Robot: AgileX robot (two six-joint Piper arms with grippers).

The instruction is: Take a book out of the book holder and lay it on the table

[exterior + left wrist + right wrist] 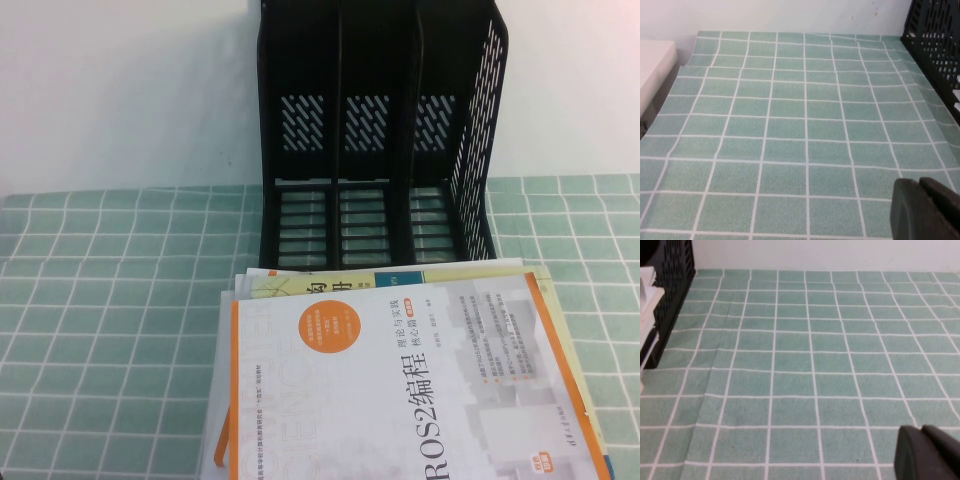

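Note:
The book (400, 380), white-grey with an orange border and a black "ROS2" title, lies flat on top of a stack on the table (100, 300), just in front of the book holder (375, 130). All three compartments of the black holder stand empty. Neither arm appears in the high view. My left gripper (920, 187) hovers over bare green cloth to the left of the holder (935, 45), fingers pressed together and holding nothing. My right gripper (922, 432) hovers over the cloth on the holder's (672, 285) other side, also shut and empty.
A pale yellow book (300, 285) and other white sheets stick out from under the ROS2 book. White page edges (647, 295) show beside the holder in the right wrist view. A white ledge (652, 65) borders the cloth far left. A white wall stands behind.

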